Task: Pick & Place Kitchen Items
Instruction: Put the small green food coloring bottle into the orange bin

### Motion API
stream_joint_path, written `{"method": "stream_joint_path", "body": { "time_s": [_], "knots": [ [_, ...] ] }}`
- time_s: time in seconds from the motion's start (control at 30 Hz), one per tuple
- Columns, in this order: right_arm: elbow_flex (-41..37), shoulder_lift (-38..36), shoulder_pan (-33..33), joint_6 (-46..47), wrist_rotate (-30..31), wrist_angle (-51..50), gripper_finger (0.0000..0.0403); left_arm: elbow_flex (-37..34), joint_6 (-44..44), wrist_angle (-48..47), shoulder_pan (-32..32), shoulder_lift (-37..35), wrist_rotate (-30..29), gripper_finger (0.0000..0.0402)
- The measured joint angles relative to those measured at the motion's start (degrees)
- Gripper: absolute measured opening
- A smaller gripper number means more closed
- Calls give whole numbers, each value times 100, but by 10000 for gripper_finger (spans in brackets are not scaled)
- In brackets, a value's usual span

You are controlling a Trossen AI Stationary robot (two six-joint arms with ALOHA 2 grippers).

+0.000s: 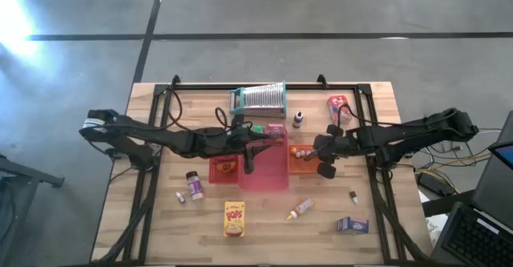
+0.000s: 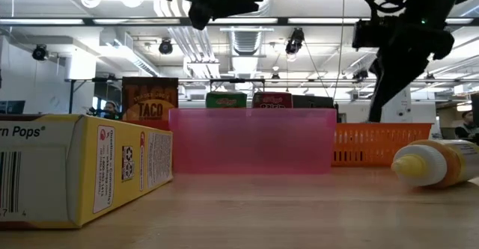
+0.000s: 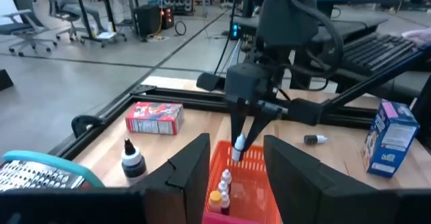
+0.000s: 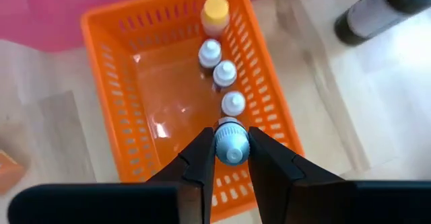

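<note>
Tiny bottle with a pale cap sits pinched between the right gripper's nearly closed fingers, above the orange basket. Four more bottles line the basket's floor. Left gripper, partly open and empty, hangs over the pink tray.

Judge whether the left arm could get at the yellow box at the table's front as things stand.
Probably yes: the yellow box lies alone on bare wood, and the left gripper above the pink tray holds nothing visible.

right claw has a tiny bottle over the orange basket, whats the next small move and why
Probably lower a little and open. The right claw is shut on a small white-capped bottle right above the orange basket, at the end of a row of four bottles lying inside, with bare floor below it.
</note>
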Motion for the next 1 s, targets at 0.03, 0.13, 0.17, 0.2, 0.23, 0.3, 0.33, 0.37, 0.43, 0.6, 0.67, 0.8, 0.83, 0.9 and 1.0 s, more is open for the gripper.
{"method": "stream_joint_path", "body": {
  "time_s": [0.03, 0.13, 0.17, 0.2, 0.23, 0.3, 0.33, 0.37, 0.43, 0.6, 0.67, 0.8, 0.83, 0.9, 1.0],
  "knots": [
    [-35, 0, -16, 13, -48, 7, 67, -19, 1, 24, 0, -6, 2, 145],
    [-175, 0, -53, 103, -56, 75, 66, -38, 1, 2, 0, -12, 2, 145],
    [-241, 0, -77, 125, -56, 139, 66, -40, 1, 12, 0, -16, 2, 145],
    [-313, 0, -98, 128, -52, 219, 66, -43, 1, 15, 0, -18, 2, 145],
    [-386, 0, -123, 127, -52, 319, 66, -43, 1, 14, 0, -18, 2, 145],
    [-528, 0, -187, 121, -57, 492, 66, -45, 1, 9, -4, -18, 2, 145],
    [-593, 0, -230, 119, -58, 576, 67, -45, 1, 11, -4, -18, 2, 145],
    [-656, 0, -281, 120, -63, 649, 67, -45, 1, 15, -4, -18, 2, 145],
    [-778, 0, -370, 121, -81, 782, 67, -45, 1, 14, -4, -18, 4, 145],
    [-1075, 0, -510, 78, -259, 1359, 65, -45, 1, 15, -2, -18, 4, 145],
    [-1150, 0, -558, 76, -263, 1444, 65, -45, 1, 13, 0, -18, 4, 145],
    [-1196, 0, -564, 80, -270, 1507, 65, -45, 1, 15, 0, -18, 4, 145],
    [-1196, 0, -564, 80, -270, 1526, 65, -45, 1, 16, 0, -18, 4, 145],
    [-1196, 0, -564, 76, -268, 1539, 65, -45, 1, 24, 0, -29, 4, 145],
    [-1196, 0, -564, 77, -268, 1549, 65, -45, 1, 43, 0, -54, 4, 145]
  ]
}}
